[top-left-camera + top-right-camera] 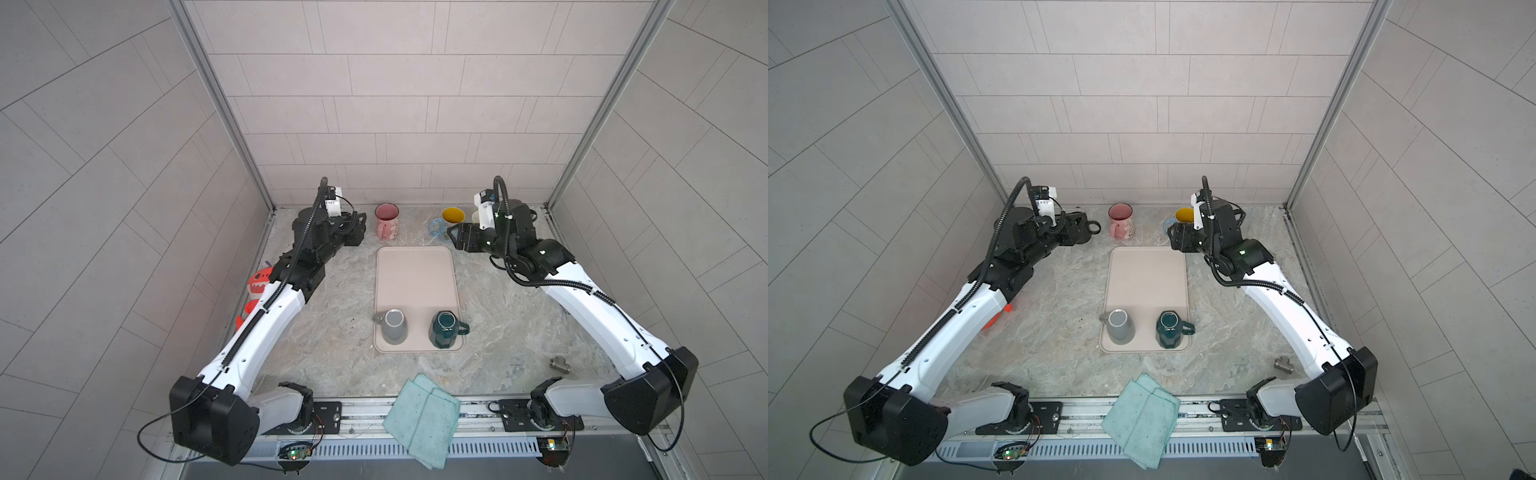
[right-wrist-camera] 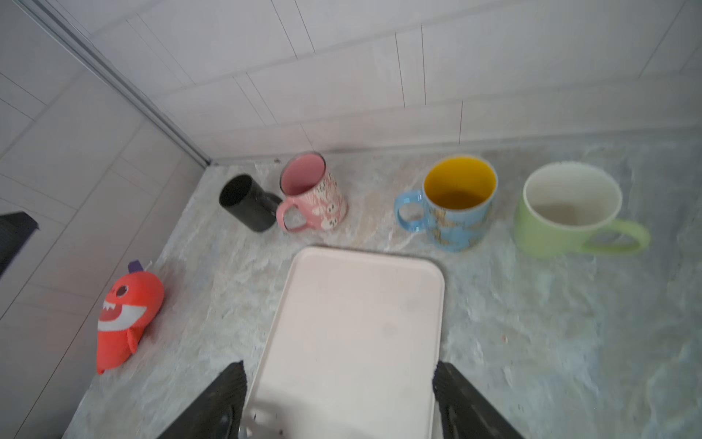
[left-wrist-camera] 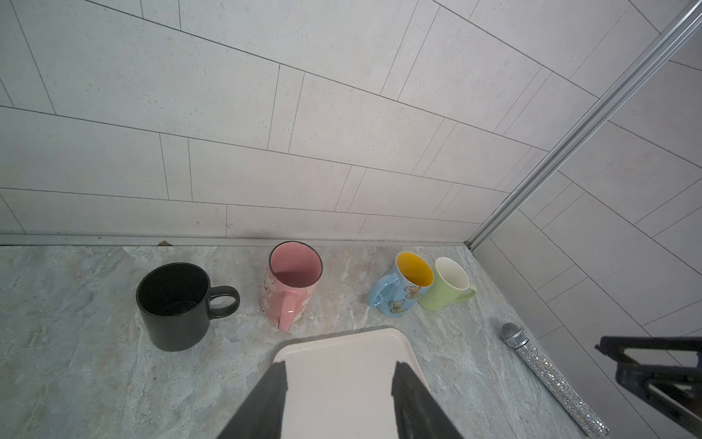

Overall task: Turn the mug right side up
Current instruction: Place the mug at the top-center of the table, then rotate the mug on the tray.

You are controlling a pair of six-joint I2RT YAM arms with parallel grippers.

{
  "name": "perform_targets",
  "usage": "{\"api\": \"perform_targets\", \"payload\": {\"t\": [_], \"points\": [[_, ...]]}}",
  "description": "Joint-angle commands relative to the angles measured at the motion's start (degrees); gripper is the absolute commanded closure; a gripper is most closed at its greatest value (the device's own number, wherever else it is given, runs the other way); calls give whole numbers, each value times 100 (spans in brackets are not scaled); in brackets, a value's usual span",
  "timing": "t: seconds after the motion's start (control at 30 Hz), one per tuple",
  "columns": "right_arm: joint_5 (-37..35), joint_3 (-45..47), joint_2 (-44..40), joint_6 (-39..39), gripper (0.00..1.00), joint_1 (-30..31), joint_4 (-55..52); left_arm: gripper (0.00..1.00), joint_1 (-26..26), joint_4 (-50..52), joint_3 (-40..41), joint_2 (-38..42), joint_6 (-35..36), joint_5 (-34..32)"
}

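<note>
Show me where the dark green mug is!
In a top view, the dark green mug sits on the tray, near right corner, beside the grey mug.

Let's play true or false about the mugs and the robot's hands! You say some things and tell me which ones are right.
1. The pink mug stands on the tray. False: it stands on the table, behind the tray.
2. Two mugs are on the tray. True: a grey mug and a dark green mug.
3. The blue mug is yellow inside. True.
4. The right gripper holds the light green mug. False: its jaws are open and empty, and that mug stands beside the blue mug.
5. The left gripper is open. True.
</note>
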State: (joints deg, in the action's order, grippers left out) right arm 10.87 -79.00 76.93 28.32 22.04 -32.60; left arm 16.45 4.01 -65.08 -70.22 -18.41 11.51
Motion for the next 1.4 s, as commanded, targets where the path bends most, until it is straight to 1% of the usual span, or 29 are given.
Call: {"api": "perform_targets", "payload": {"t": [0.0, 0.07, 0.17, 0.23, 0.37, 0.5, 0.6, 0.7, 0.8, 0.9, 1.07, 1.23, 1.37], "points": [[793, -62, 137, 418, 22, -342, -2089, 50, -40, 245, -241, -60, 14, 105], [999, 95, 102, 495, 22, -550, -2387, 50, -44, 273, -234, -56, -37, 129], [1597, 509, 69, 715, 22, -968, -2636, 50, -40, 270, -165, -20, -101, 103], [1974, 829, 66, 905, 22, -1131, -2711, 49, -37, 302, -163, -50, -101, 122], [2211, 1152, 215, 1073, 22, -1216, -2904, 49, -37, 397, -181, -116, -98, 119], [3046, 1258, 693, 1249, 21, -1425, -3103, 49, -46, 399, -155, -147, -112, 140], [2969, 1188, 892, 1370, 20, -1430, -3325, 49, -60, 414, -149, -150, -101, 118], [2985, 1070, 1078, 1494, 18, -1581, -3578, 49, -73, 438, -143, -125, -90, 99], [3266, 1150, 1287, 1761, 16, -1677, -3595, 49, -105, 435, -126, -120, -92, 82], [3608, 1334, 1424, 2178, 13, -1677, -3333, 49, -133, 438, -141, -155, -101, 102], [3894, 1504, 1570, 2679, 12, -1677, -3138, 49, -184, 434, -204, -253, -159, 140], [3795, 1668, 1545, 3061, 11, -1677, -3449, 49, -227, 467, -318, -401, -215, 224], [3738, 1839, 1543, 3380, 11, -1643, -3372, 50, -251, 398, -275, -418, -249, 227]]}}
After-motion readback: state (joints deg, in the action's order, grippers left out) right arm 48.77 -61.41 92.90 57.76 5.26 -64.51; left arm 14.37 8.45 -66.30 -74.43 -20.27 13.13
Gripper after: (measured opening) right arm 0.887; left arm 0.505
